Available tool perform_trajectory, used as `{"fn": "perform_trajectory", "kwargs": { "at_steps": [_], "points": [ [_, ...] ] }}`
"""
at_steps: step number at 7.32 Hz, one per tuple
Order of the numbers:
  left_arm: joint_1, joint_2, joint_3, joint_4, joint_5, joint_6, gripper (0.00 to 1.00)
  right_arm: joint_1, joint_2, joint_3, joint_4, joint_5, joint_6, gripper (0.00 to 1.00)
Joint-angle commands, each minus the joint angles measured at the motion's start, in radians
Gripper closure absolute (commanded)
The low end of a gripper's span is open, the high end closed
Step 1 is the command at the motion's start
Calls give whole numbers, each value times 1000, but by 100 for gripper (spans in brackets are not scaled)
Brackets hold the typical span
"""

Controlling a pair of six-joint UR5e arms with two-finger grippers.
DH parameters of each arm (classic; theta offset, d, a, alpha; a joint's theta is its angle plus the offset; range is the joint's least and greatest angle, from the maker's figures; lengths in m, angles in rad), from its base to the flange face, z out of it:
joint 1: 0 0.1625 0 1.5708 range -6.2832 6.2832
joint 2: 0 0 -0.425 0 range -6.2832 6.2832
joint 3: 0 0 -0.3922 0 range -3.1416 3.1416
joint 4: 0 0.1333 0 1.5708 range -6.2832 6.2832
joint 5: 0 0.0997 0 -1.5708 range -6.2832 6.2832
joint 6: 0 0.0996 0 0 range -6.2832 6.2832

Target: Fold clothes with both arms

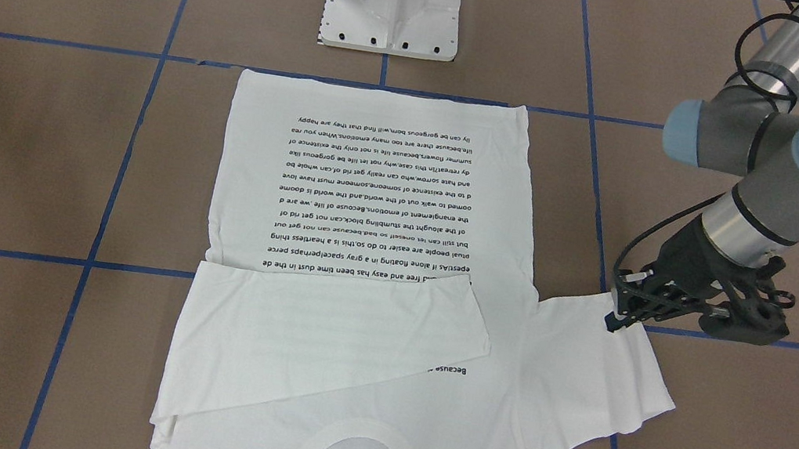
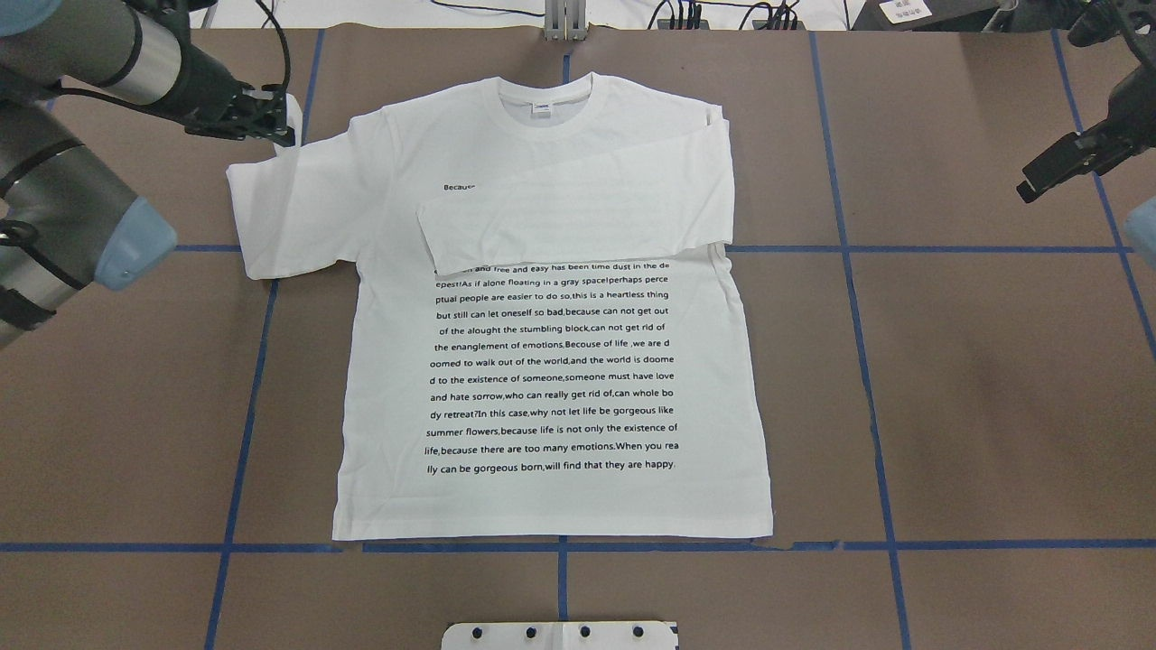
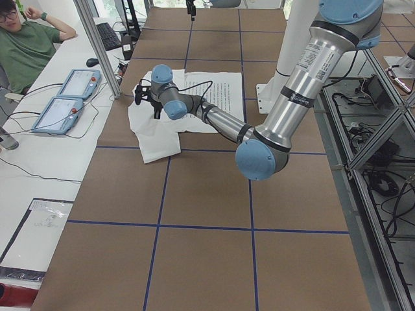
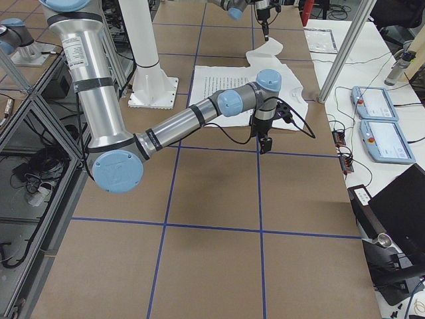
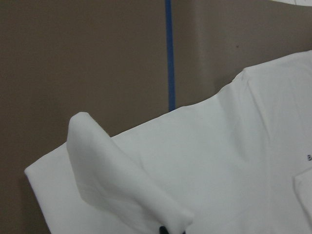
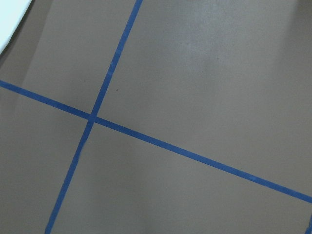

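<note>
A folded-over sleeve (image 2: 578,212) covers the top black text lines of the large white long-sleeved T-shirt (image 2: 551,506). The front view's lower edge crops its ribbed collar (image 1: 362,433). The black right gripper (image 2: 1030,188) appears too small to read.

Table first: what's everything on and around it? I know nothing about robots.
T-shirt: one, white with black text, flat mid-table, folded sleeve across the chest.
Table: one, brown, blue tape grid.
Pedestal: one, white, by the shirt's hem.
Control tablets: two, grey-blue, on the side bench.
Person: one, green top, seated at that bench.
Arms: two, grey-silver; left arm by the spread sleeve, right arm off the shirt.
Claws: two, black; left claw pinching that sleeve's corner, right claw over bare table.
</note>
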Motion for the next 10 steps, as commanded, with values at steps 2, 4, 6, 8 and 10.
{"fn": "perform_trajectory", "kwargs": {
  "at_steps": [2,4,6,8,10],
  "points": [
    [110,-168,8,16,11,-228,100,0,0,-1,0,-2,0,0],
    [168,-252,54,13,83,-302,100,0,0,0,0,-2,0,0],
    [213,-349,139,7,109,-327,100,2,0,0,0,-2,0,0],
    [280,-355,166,-80,111,-322,100,2,0,-1,0,-2,2,0],
    [346,-364,233,-194,149,-292,100,2,2,-1,0,-2,3,0]
  ]
}}
